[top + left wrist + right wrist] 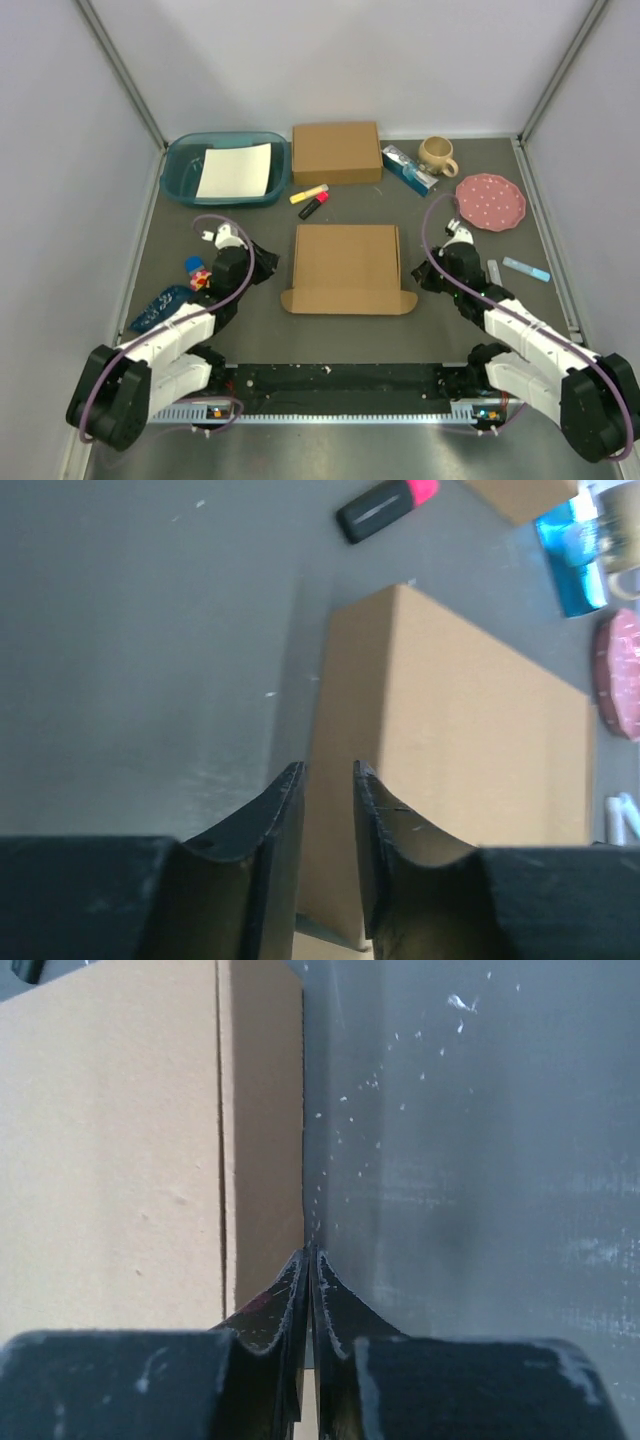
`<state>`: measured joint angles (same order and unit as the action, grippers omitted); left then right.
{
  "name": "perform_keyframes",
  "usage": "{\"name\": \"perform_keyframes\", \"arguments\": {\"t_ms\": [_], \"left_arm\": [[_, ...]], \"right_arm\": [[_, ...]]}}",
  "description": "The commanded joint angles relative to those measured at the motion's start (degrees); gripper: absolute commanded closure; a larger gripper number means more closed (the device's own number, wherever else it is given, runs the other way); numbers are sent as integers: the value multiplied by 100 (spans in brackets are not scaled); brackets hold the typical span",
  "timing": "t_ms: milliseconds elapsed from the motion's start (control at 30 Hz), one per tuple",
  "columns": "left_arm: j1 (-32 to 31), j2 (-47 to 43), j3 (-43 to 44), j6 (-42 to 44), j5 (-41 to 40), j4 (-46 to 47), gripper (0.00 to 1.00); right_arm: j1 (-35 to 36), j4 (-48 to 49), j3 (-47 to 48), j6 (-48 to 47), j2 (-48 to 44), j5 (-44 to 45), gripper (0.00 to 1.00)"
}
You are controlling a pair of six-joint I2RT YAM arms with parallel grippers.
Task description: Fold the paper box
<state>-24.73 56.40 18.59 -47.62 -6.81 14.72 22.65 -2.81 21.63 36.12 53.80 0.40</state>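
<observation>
The paper box [345,262] lies in the middle of the table, folded shut into a shallow brown shape. Its front flap [348,301] with two side tabs lies flat toward me. My left gripper [268,266] sits just off the box's left side. In the left wrist view its jaws [328,768] stand a little apart, and the box's side wall [335,810] shows through the gap. My right gripper [420,275] is at the box's right side. In the right wrist view its fingertips [309,1250] meet beside the box's edge [262,1140], with nothing seen between them.
At the back stand a teal basin [180,165] holding white paper [235,170], a smaller cardboard box [336,152], a blue carton [409,168] and a mug [437,154]. Two markers [310,199] lie behind the paper box. A pink plate [490,201] is right, a toy figure [197,273] left.
</observation>
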Motion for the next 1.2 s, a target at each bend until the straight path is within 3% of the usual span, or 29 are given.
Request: {"name": "perform_keyframes", "arguments": {"t_ms": [0, 167, 533, 933, 1167], "left_arm": [[363, 327, -145, -143, 495, 311, 73], [443, 915, -31, -187, 1294, 804, 78], [443, 1250, -127, -213, 1858, 1129, 85], [434, 1514, -294, -354, 2342, 1718, 87], [434, 1014, -435, -529, 2755, 1877, 88]], "right_arm": [[-68, 237, -71, 27, 25, -23, 98], [-103, 579, -53, 79, 288, -233, 100], [-103, 1107, -159, 238, 711, -778, 100], [-103, 1037, -264, 317, 412, -972, 100], [-103, 519, -151, 343, -387, -1095, 100]]}}
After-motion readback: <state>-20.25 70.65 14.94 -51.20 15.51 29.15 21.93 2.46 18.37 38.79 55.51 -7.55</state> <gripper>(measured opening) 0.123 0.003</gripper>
